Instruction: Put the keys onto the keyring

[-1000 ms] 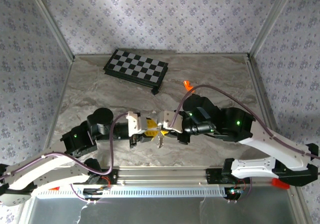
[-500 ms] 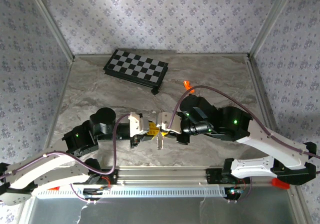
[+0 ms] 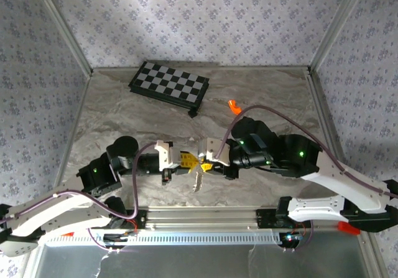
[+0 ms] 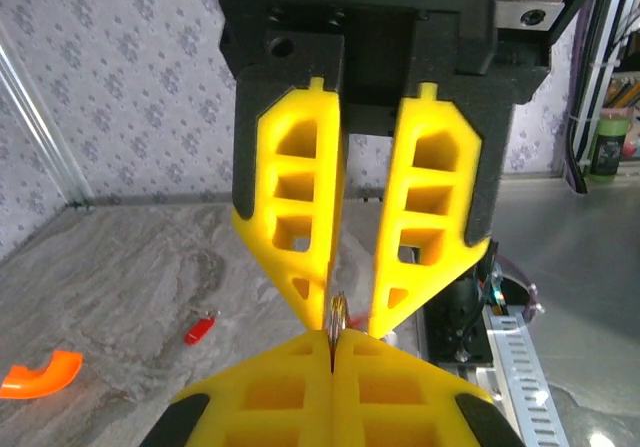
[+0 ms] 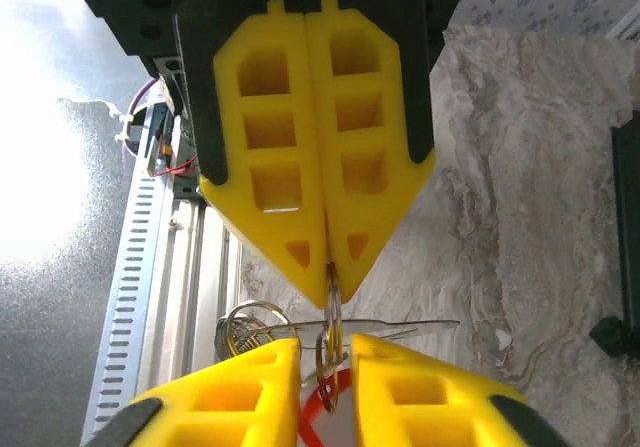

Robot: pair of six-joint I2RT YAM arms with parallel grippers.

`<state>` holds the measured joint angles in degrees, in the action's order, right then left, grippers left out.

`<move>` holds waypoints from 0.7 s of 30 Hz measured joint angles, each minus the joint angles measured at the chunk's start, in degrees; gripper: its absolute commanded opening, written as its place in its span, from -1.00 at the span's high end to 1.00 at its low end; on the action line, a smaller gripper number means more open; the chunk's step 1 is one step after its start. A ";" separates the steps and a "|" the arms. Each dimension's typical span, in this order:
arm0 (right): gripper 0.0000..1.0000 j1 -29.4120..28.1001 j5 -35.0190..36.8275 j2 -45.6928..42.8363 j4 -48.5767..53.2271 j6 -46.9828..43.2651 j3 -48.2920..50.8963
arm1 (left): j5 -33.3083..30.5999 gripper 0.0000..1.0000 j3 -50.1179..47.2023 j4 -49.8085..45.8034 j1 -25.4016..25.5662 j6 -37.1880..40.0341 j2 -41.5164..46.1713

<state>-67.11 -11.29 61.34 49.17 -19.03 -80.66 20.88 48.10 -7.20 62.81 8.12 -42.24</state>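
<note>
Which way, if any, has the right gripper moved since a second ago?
None: the right gripper has barely moved, judged against the board.

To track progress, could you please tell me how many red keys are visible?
2: one key lies on the table; another shows between the right gripper's fingers. More may be hidden.

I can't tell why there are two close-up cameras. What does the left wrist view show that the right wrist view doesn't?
Left wrist view: a small red key and an orange curved piece lying on the table. Right wrist view: a cluster of silver loops by the fingertips. Both: the left hand and right hand meeting tip to tip, the left pinching a thin metal keyring.
</note>
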 measured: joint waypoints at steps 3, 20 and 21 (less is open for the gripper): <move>0.17 0.13 -0.15 -2.34 -1.92 1.49 1.60 | 0.37 1.00 -0.72 1.73 0.00 -0.70 0.48; 0.14 3.30 -6.78 -10.99 -13.07 9.16 10.12 | 1.64 1.00 -3.28 6.10 0.00 -3.28 3.28; 0.13 3.41 -7.26 -11.15 -13.66 9.33 10.40 | 1.88 1.00 -3.28 6.23 0.00 -3.30 3.54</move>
<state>-63.70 -18.55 50.19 35.51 -9.69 -70.26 22.76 44.82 -0.97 62.81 4.82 -38.70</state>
